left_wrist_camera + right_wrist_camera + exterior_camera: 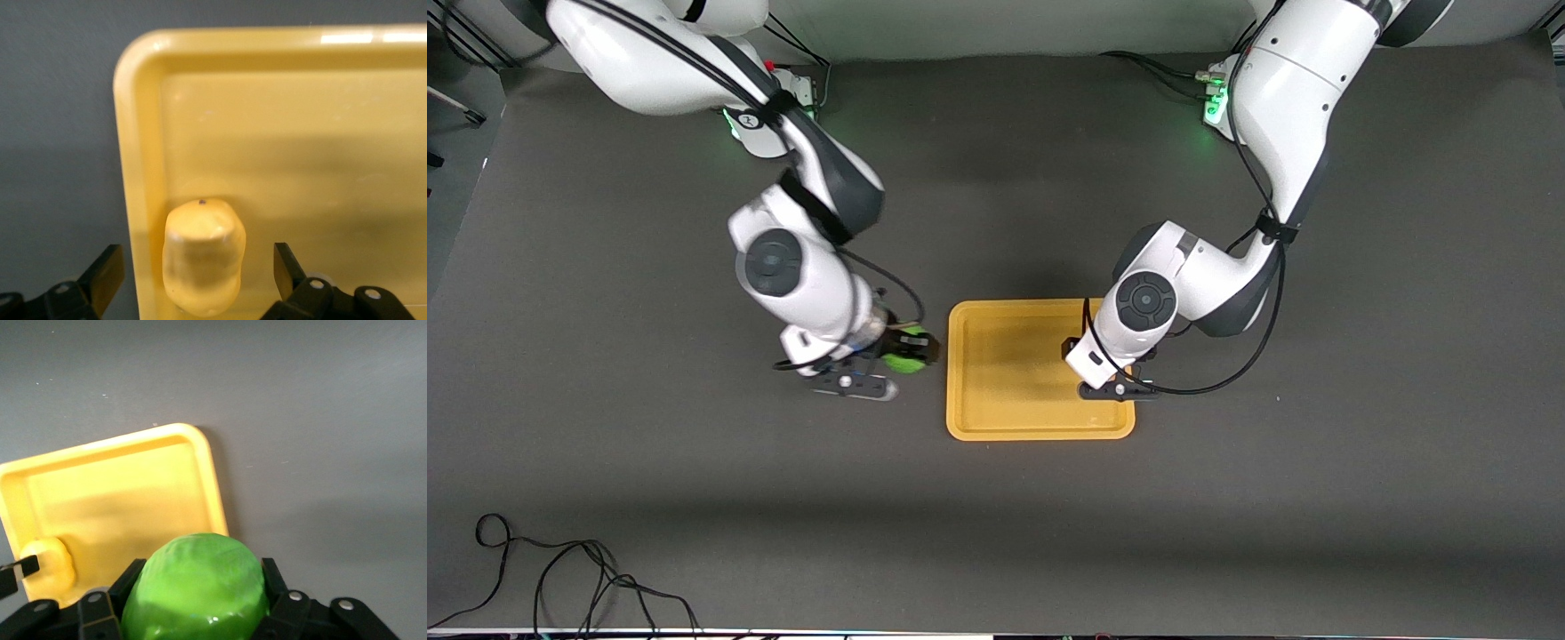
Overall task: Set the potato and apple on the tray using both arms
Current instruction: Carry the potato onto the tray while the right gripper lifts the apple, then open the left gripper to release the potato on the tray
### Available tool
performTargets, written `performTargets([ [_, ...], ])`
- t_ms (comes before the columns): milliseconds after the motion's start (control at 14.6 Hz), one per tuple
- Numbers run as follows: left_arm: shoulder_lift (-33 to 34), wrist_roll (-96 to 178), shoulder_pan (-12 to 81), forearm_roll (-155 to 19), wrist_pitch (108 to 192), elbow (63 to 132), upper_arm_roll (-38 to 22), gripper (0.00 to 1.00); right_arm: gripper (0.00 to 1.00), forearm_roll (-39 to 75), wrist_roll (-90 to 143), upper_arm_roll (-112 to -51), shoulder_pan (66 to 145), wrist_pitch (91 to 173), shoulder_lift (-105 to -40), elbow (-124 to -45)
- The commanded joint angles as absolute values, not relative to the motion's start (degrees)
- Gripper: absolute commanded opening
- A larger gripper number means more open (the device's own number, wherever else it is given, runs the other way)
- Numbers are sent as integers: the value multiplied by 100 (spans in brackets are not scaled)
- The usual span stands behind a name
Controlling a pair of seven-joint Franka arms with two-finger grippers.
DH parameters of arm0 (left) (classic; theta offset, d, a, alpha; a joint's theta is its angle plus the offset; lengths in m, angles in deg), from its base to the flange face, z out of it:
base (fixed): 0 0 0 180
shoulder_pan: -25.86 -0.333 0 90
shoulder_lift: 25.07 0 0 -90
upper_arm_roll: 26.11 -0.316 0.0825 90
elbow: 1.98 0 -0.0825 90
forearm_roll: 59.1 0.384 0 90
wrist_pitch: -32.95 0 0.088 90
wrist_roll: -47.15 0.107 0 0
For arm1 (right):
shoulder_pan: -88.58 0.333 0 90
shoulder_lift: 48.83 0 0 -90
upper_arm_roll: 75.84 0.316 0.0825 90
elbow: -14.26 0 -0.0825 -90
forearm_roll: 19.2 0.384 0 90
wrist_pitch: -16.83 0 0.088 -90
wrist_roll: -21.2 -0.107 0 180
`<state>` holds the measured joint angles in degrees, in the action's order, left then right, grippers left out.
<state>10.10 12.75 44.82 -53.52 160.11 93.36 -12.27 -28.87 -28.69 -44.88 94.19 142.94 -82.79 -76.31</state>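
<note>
The orange-yellow tray [1005, 373] lies in the middle of the table. The yellow-tan potato [203, 257] lies on the tray [300, 133] in a corner at the left arm's end; in the front view the left hand hides it. My left gripper [1110, 366] hangs over it, open, one finger on each side, not touching [197, 263]. My right gripper [907, 348] is shut on the green apple [197, 587] and holds it over the table just beside the tray's end toward the right arm. The right wrist view also shows the tray [120, 487] and the potato [47, 567].
The table is a dark grey mat [1227, 498]. Loose black cables [560, 578] lie at its edge nearest the front camera, toward the right arm's end. Both arms reach in from their bases over the table's middle.
</note>
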Motion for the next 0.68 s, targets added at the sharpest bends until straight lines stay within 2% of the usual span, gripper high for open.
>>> performTargets([
  [0,177,1348,4134,-5286,15329,9382,-1231,100,27,-3736,-4010,-4016,9647,14513,-9381,-6644],
  [205,-518,2042,3642,-5426,14854,9426,-1222,100,27,-4282,-4366,-4007,9964,14629,-10120,-6317],
  [479,-1388,2507,3079,-5444,13932,9443,-1239,100,27,-5389,-5454,-3998,10351,14752,-10534,-6195],
  [615,-1775,3392,2518,-5531,13404,9504,-1239,100,27,-5523,-5517,-3998,10370,14761,-10649,-6203],
])
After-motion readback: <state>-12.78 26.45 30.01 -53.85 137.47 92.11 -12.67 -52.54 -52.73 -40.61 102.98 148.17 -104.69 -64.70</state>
